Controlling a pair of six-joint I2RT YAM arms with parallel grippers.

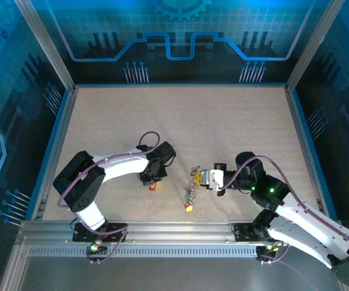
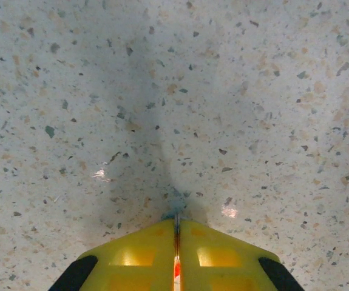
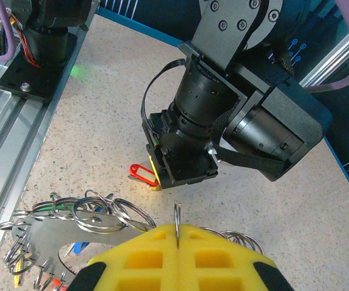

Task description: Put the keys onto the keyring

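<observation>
A red key (image 3: pixel 139 174) is pinched by the closed left fingers (image 2: pixel 138 257), a thin metal ring (image 3: pixel 177 215) by the right fingers (image 3: pixel 144 257).

Probably a robotics lab: aluminium frame (image 1: pixel 44 42), blue circuit-print walls (image 1: pixel 174 42).

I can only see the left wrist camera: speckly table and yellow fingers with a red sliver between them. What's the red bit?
Observer: A tiny key with a red plastic head; the head pokes out sideways from the left gripper.
Operator: Where's the ring it goes on?
Observer: The silver flat metal keyring with a jagged edge is to that gripper's right, apart from it.
Operator: Is anything holding it?
Observer: The right gripper pinches a thin wire loop on it.
</observation>
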